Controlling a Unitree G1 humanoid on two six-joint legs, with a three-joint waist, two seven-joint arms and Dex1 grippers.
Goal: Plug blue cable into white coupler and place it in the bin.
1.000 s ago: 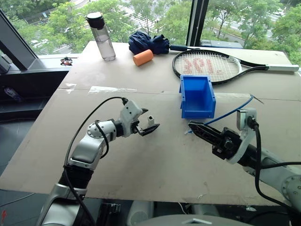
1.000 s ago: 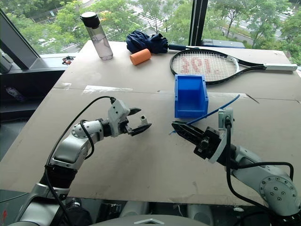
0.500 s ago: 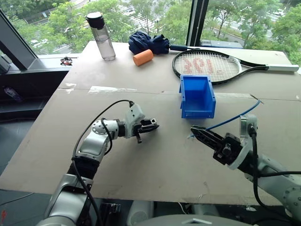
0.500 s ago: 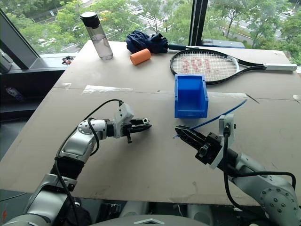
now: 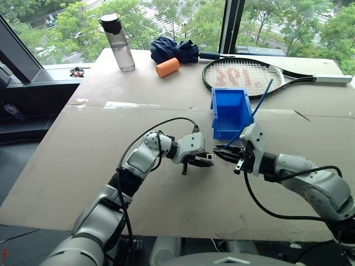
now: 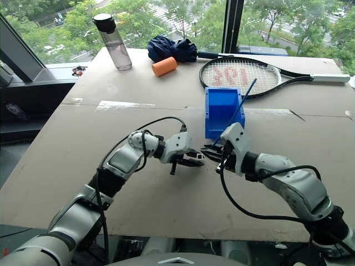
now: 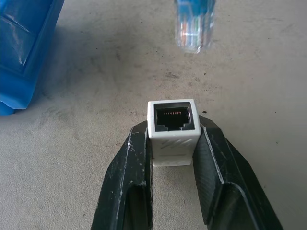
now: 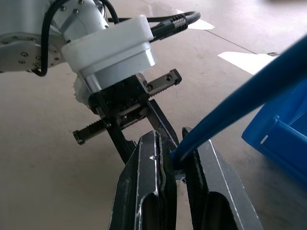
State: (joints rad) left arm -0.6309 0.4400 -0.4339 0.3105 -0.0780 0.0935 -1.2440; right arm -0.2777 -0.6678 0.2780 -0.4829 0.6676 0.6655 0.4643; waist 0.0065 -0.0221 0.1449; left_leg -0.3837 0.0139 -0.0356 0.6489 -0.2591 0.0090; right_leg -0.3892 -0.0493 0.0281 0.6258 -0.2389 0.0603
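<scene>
My left gripper point(image 5: 204, 161) is shut on the white coupler point(image 7: 173, 130), whose dark socket faces the plug. My right gripper point(image 5: 221, 154) is shut on the blue cable point(image 5: 250, 114) just behind its clear plug point(image 7: 194, 25). The plug hangs a short gap in front of the socket, not touching it. Both grippers meet tip to tip above the table's middle, just in front of the bin point(image 5: 232, 112). From the right gripper's fingers point(image 8: 211, 191) the cable point(image 8: 242, 103) slants up and back over the bin, its free end above the racket.
At the table's back stand a clear water bottle point(image 5: 117, 42), an orange foam cylinder point(image 5: 168, 67), a dark blue bundled cloth point(image 5: 175, 50) and a tennis racket point(image 5: 244, 76). The cardboard tabletop point(image 5: 83, 144) is bare left of my arms.
My left gripper has shut on the coupler and swung right to the middle. The right gripper rolled and came forward to face it, so the cable now stands up over the bin.
</scene>
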